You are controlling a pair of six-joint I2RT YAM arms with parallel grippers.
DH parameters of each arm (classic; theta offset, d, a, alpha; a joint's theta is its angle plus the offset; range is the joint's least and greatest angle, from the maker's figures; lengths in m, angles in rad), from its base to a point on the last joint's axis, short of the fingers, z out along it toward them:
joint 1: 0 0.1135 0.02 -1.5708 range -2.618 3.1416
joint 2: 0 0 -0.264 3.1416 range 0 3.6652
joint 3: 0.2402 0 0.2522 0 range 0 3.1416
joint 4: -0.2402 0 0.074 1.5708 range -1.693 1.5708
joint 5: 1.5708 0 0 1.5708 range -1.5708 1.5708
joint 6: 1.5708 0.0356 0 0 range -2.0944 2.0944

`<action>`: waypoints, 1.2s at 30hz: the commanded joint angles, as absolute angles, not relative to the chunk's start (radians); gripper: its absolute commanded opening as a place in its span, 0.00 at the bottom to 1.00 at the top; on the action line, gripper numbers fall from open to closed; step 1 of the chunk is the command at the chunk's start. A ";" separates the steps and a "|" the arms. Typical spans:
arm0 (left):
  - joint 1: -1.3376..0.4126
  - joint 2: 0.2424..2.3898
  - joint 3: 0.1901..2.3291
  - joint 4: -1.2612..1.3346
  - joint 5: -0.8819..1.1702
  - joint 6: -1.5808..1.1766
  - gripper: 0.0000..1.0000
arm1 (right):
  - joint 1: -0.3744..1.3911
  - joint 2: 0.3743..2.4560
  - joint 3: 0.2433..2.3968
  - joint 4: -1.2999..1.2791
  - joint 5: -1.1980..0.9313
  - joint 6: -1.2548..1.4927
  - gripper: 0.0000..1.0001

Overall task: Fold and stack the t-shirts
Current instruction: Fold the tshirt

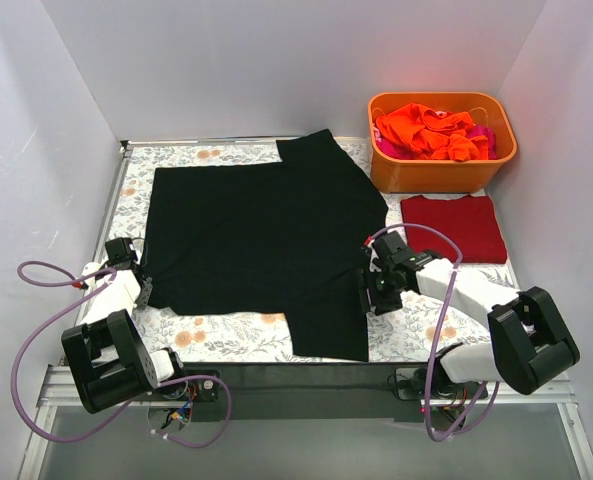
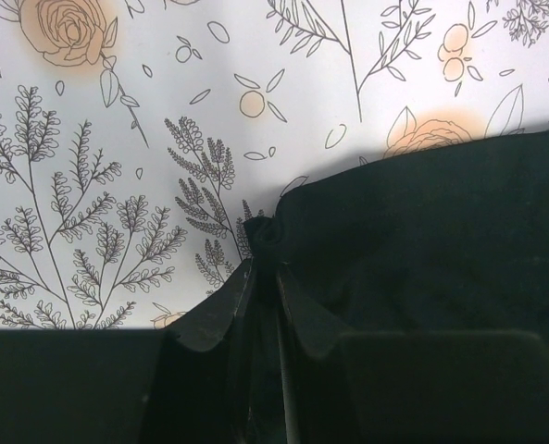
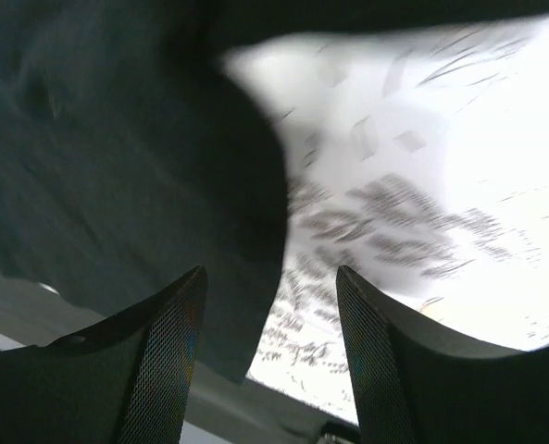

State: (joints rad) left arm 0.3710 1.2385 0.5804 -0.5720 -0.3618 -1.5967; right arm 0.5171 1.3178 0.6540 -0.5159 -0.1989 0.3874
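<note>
Top external view: one big black t-shirt lies spread across the middle. One orange tub sits far right, with one folded dark red t-shirt just in front of it. Crumpled orange t-shirts and a pink t-shirt fill the tub; how many, I can't tell. Two grippers: the left gripper pinches the black shirt's near-left corner, and the right gripper is at its right edge, fingers spread. Floral tablecloth, white walls.

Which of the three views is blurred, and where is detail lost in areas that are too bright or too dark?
Right wrist view: the tablecloth print is smeared and washed out to white. Left wrist view: sharp print, but the black t-shirt shows almost no folds. Top view: sharp and evenly lit; the orange shirts glow oversaturated.
</note>
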 commanded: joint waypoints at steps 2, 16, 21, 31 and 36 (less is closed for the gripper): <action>0.368 1.204 0.583 -0.572 -0.382 -1.606 0.15 | 0.639 1.350 0.730 -0.609 -0.089 0.399 0.55; 0.367 1.213 0.587 -0.578 -0.390 -1.612 0.16 | 0.804 1.443 0.807 -0.739 0.029 0.426 0.53; 0.367 1.209 0.584 -0.578 -0.388 -1.609 0.16 | 0.850 1.503 0.824 -0.724 0.008 0.407 0.52; 0.365 1.204 0.586 -0.580 -0.396 -1.608 0.16 | 0.856 1.513 0.801 -0.703 -0.015 0.394 0.15; 0.365 1.184 0.586 -0.597 -0.413 -1.615 0.16 | 0.856 1.465 0.818 -0.739 -0.005 0.385 0.01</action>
State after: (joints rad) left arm 0.3706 1.2236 0.5804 -0.5766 -0.3729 -1.6039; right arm 0.8467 1.5085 0.8124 -0.7303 -0.0101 0.3901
